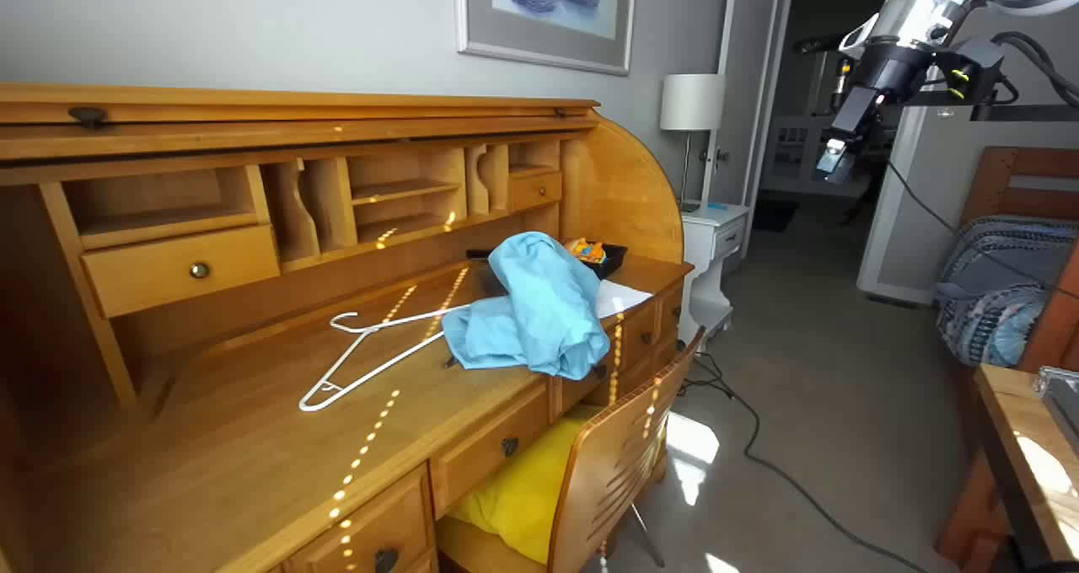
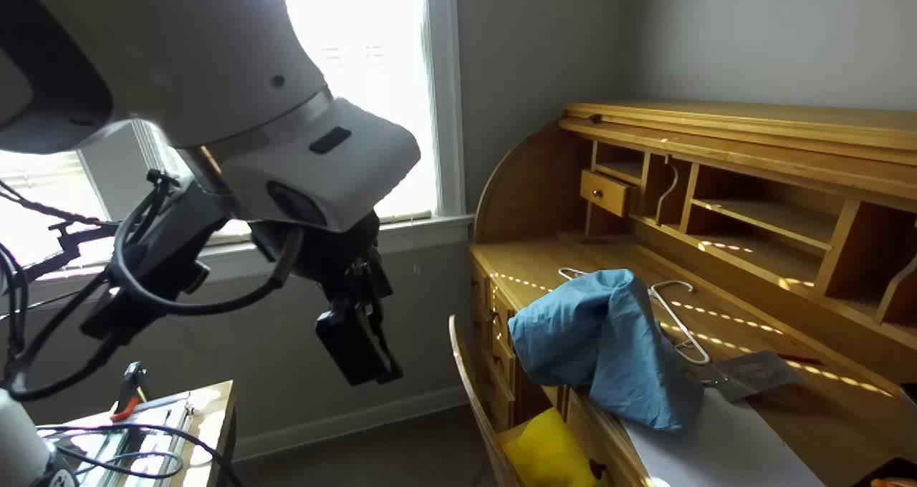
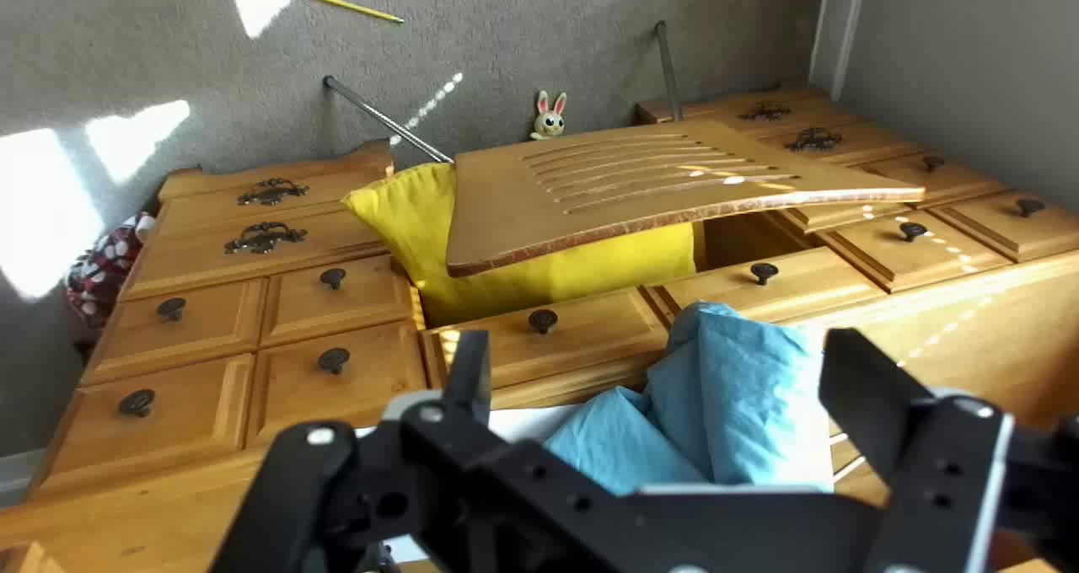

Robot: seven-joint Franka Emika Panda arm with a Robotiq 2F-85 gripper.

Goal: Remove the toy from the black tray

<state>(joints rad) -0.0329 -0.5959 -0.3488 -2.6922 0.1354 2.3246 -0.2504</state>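
The toy (image 1: 584, 249), small and orange with some blue, sits in the black tray (image 1: 614, 261) at the back right of the desk, behind the blue cloth, in an exterior view. Only a bit of the tray (image 2: 897, 467) and of the toy (image 2: 890, 483) shows at the bottom right corner of an exterior view. Neither is seen in the wrist view. My gripper (image 1: 834, 158) is high in the air, away from the desk and the tray. In the wrist view the gripper (image 3: 657, 358) is open, its fingers wide apart with nothing between them.
A crumpled blue cloth (image 1: 548, 307) lies on the desk (image 1: 211, 438) beside a white hanger (image 1: 371, 329) and white paper (image 2: 745, 444). A wooden chair (image 1: 620, 463) with a yellow cushion (image 1: 527, 489) stands at the desk's front. Pigeonholes and the rolltop overhang the back.
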